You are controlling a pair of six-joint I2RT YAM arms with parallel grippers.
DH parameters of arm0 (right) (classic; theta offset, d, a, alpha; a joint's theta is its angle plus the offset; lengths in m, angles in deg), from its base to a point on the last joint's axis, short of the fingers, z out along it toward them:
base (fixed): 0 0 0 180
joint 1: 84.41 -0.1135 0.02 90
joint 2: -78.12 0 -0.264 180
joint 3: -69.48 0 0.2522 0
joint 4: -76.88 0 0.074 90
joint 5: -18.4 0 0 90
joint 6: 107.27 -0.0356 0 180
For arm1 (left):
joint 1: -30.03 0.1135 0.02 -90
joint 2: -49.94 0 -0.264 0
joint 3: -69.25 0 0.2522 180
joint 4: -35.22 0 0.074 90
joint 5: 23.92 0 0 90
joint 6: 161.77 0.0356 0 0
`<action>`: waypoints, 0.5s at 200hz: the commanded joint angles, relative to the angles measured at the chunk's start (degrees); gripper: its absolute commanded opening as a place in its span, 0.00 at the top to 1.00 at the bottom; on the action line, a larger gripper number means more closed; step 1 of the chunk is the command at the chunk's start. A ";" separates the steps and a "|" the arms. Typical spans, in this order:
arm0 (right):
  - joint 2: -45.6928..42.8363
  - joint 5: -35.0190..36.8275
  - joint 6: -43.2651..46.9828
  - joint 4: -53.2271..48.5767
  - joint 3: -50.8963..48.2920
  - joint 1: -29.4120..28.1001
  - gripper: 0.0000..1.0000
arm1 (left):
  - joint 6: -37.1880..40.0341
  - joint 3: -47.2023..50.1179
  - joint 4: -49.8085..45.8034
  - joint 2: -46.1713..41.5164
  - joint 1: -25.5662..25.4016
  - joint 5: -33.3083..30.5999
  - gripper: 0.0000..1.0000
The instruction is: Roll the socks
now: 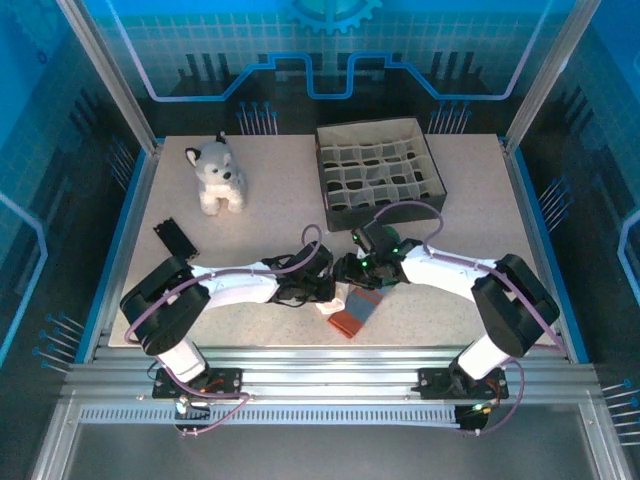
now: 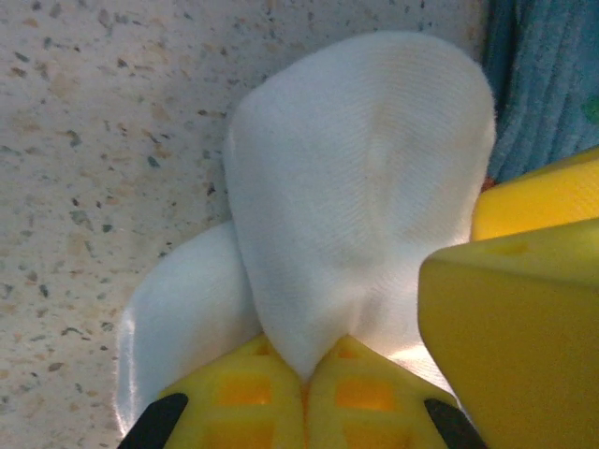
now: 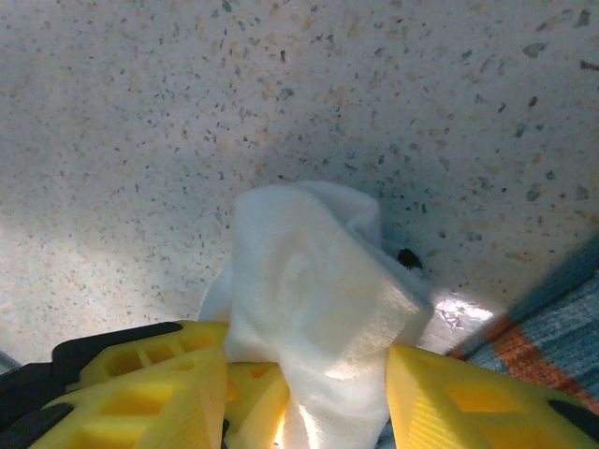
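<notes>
Folds of white sock [image 2: 356, 187] vanish into the left gripper [image 2: 304, 398], clamped on them (the right gripper [image 3: 309, 383] stands parted around it), grey-blue sock [image 3: 552, 327] cut off beside.

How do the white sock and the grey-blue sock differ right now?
The white sock is plain white; the grey-blue sock is ribbed with an orange-red band. The white sock is bunched upward, pinched in the shut left pincer, with the right pincer open around it; the grey-blue sock lies flat on the table, seemingly unheld. Both are soft fabric, close together near the table's front edge.
</notes>
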 commanded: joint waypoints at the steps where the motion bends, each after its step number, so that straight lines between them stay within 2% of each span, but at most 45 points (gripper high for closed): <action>1: 4.10 1.83 1.90 -3.40 2.00 -0.36 0.53 | 4.62 -1.55 1.52 1.62 -2.80 0.84 1.00; 19: 3.92 1.20 0.28 -0.11 0.52 -0.39 0.58 | 4.78 -0.67 3.46 1.47 -2.75 1.92 1.00; 53: 5.30 0.64 -1.09 1.24 0.47 -0.55 0.55 | 5.15 0.43 6.06 0.59 -2.16 6.31 1.00; 79: 5.44 0.82 -2.57 2.54 -0.14 -0.44 0.53 | 1.71 2.31 8.09 -0.29 -0.25 9.58 1.00; 100: 2.01 1.72 -4.33 7.30 -4.81 -0.57 0.53 | -1.88 3.68 9.46 -1.36 1.81 12.21 1.00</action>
